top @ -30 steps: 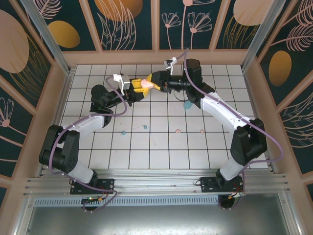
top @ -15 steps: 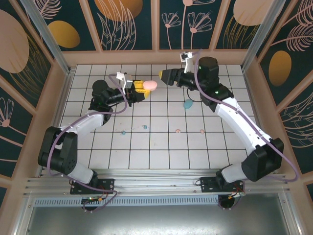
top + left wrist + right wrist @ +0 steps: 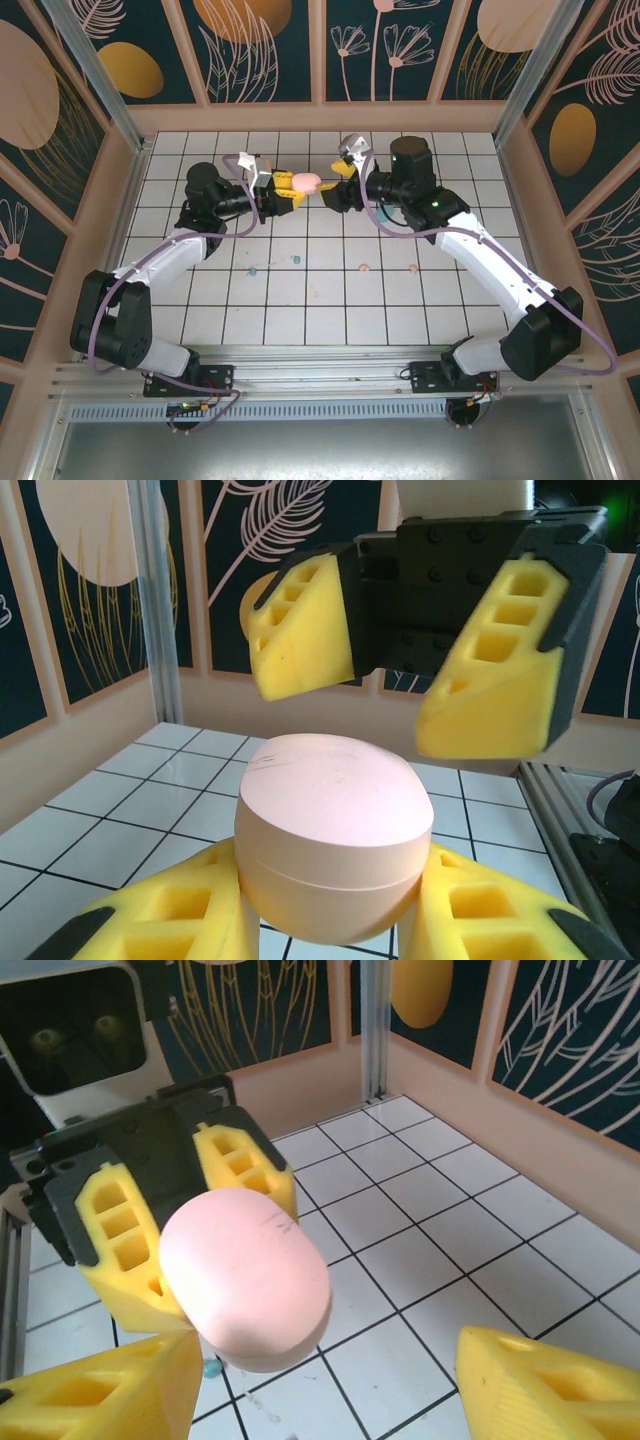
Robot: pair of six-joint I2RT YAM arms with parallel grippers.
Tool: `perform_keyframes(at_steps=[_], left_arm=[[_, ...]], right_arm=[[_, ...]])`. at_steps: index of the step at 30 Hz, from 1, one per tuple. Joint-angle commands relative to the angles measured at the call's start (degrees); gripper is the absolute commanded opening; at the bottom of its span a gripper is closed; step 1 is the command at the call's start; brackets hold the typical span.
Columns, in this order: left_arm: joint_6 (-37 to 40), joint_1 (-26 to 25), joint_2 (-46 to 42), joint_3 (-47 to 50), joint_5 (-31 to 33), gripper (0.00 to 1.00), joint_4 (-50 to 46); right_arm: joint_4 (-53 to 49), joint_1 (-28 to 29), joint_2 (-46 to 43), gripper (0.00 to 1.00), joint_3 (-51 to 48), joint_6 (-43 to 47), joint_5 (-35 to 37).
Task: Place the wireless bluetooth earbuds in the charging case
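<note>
A closed pink charging case [image 3: 305,181] is held off the floor, my left gripper [image 3: 288,189] shut on its lower half [image 3: 335,820]. My right gripper [image 3: 334,184] stands open just right of the case, its yellow fingers [image 3: 300,640] spread above the lid. In the right wrist view the case [image 3: 245,1275] sits between my open right gripper [image 3: 325,1390] and the left fingers [image 3: 120,1245]. Two teal earbuds [image 3: 253,270] [image 3: 296,260] and a pale pink earbud [image 3: 365,267] lie on the tiled floor nearer the bases. One teal earbud [image 3: 210,1367] shows below the case.
Another small pale speck [image 3: 413,268] lies on the tiles right of the pink earbud. Wooden walls [image 3: 140,140] ring the white tiled floor [image 3: 320,310], and a metal corner post [image 3: 372,1030] stands behind the case. The right forearm [image 3: 470,240] crosses the right side.
My right gripper drew back from the pink case mainly to the right, then came down again to its right side, open. The left gripper kept hold and barely shifted.
</note>
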State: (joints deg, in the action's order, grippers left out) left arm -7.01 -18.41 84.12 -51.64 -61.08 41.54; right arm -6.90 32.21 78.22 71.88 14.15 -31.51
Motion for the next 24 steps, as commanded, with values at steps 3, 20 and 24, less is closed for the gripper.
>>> perform_keyframes(at_steps=[3,20,24], left_arm=[[1.62,0.27,-1.69,0.49,-1.15,0.22,-0.67],[3.39,0.24,-3.57,2.59,-0.84,0.21,-1.59],[4.02,0.27,-3.37,2.34,-0.71,0.2,-1.94]], right_arm=[[-0.68,1.68,1.9,0.7,0.99,5.63,-1.02],[-0.37,2.07,3.51,0.68,4.18,-2.29,2.57],[0.55,2.01,4.34,0.66,4.15,-4.42,0.79]])
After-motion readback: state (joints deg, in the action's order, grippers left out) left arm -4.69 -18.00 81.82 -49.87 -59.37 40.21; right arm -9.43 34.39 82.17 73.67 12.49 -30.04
